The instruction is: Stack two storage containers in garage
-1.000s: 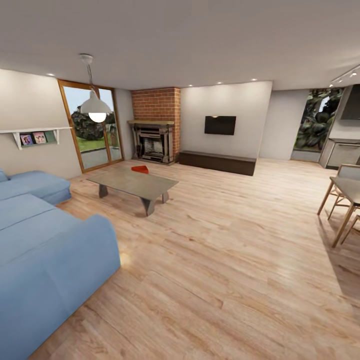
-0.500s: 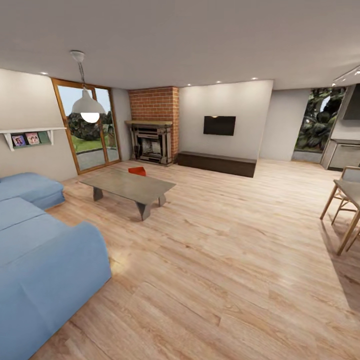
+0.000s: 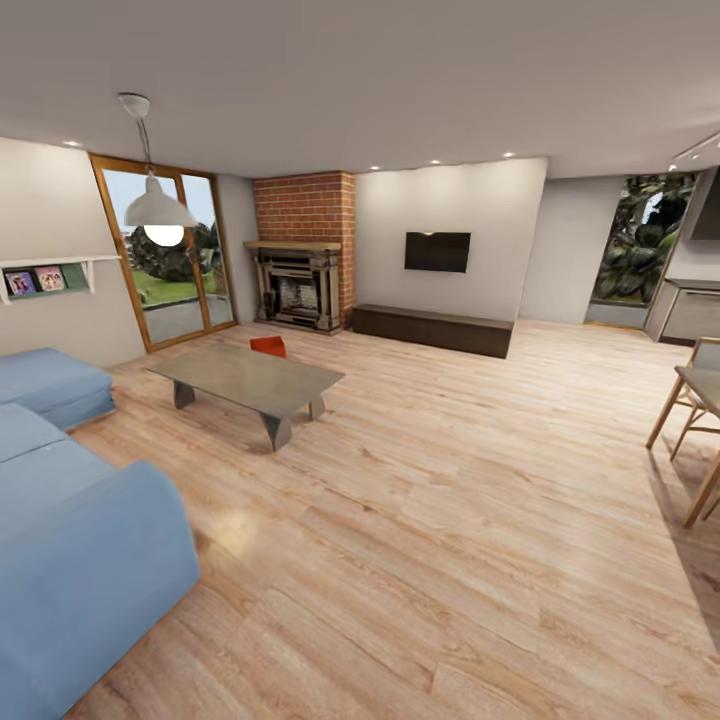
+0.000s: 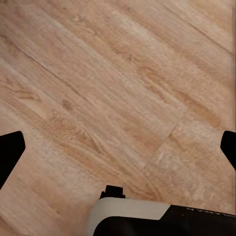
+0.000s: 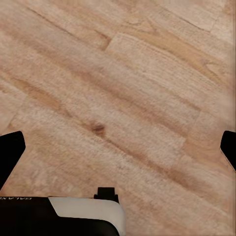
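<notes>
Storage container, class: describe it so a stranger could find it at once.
Start at the red brick fireplace. In front of it stands a low grey coffee table, and behind its far edge sits the storage container. It is the only small orange-red thing there.

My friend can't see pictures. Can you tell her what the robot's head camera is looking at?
A living room with a light wood floor: an orange-red storage bin shows just behind a low grey coffee table. A blue sofa sits at the left, with a brick fireplace, glass doors and a wall TV at the back.
</notes>
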### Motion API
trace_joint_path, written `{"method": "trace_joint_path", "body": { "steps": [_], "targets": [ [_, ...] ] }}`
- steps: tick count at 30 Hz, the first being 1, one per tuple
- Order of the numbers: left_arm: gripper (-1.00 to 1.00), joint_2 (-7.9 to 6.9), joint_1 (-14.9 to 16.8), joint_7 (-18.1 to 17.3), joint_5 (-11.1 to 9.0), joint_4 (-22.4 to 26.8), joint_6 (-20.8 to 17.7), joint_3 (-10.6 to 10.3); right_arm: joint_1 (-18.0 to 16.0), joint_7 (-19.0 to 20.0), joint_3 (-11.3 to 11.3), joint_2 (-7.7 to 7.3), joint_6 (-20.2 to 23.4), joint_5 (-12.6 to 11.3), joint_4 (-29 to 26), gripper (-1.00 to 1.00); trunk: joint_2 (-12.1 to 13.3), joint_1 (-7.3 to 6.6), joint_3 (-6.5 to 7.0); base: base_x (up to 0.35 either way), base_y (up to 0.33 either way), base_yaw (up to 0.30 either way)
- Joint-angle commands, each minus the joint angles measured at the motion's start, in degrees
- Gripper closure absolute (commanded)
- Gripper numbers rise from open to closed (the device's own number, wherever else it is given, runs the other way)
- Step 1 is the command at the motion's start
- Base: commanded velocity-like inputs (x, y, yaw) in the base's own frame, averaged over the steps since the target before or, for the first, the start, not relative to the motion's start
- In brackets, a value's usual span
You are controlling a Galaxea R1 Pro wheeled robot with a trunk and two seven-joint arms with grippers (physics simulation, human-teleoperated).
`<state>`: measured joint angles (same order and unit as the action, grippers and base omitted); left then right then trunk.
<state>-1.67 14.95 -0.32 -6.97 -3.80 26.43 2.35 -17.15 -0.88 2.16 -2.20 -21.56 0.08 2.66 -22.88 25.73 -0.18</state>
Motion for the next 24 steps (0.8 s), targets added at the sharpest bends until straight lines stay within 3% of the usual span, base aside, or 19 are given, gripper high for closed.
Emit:
{"method": "trace_joint_path", "body": {
  "steps": [1,24],
  "targets": [
    [-1.00,0.00,0.08,-0.03,-0.09,-0.25,0.38,0.20,-0.08,-0.09,0.21,0.00,-0.35,0.01,0.24,-1.00,-0.04,0.05,-0.02,0.326,-0.152,0.000],
    [-1.00,0.00,0.08,-0.04,-0.08,-0.28,0.38,0.20,-0.08,-0.09,-0.04,0.00,-0.50,-0.16,0.07,-1.00,-0.04,0.05,-0.02,0.326,-0.152,0.000]
  ]
}}
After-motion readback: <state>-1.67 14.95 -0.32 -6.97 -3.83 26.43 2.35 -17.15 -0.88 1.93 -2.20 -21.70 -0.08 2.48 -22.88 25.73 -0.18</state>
